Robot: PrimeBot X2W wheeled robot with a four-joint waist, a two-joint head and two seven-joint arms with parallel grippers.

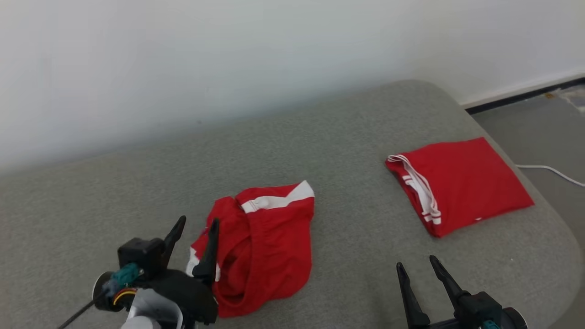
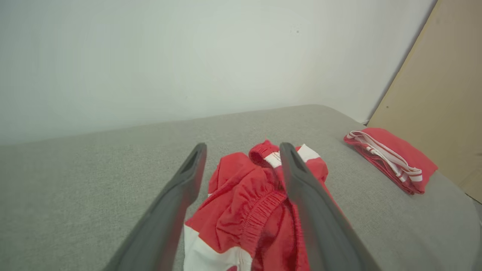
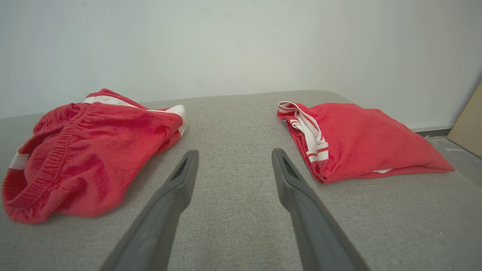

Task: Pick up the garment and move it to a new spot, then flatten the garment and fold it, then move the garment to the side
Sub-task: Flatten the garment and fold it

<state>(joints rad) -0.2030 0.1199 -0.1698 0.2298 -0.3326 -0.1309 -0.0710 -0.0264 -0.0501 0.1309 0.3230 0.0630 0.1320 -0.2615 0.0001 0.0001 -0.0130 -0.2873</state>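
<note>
A crumpled red garment (image 1: 263, 249) with white bands is seen lying in a heap on the near middle of a grey padded surface (image 1: 347, 146). A second red garment (image 1: 461, 185), folded flat with its white-striped edges turned toward the first, is laid well apart from it near the surface's right edge.

The left end effector (image 1: 199, 224) is held with its two dark fingers spread apart at the near left edge of the crumpled garment. In the left wrist view the elastic waistband is seen between and beyond the fingers. Nothing is clamped, and whether the cloth is touched cannot be told.

The right end effector (image 1: 416, 262) is likewise held apart, with nothing between its fingers. It is placed over bare grey fabric, between the two garments in the right wrist view.

A white cable (image 1: 548, 170) is seen on the floor beyond the right edge.
</note>
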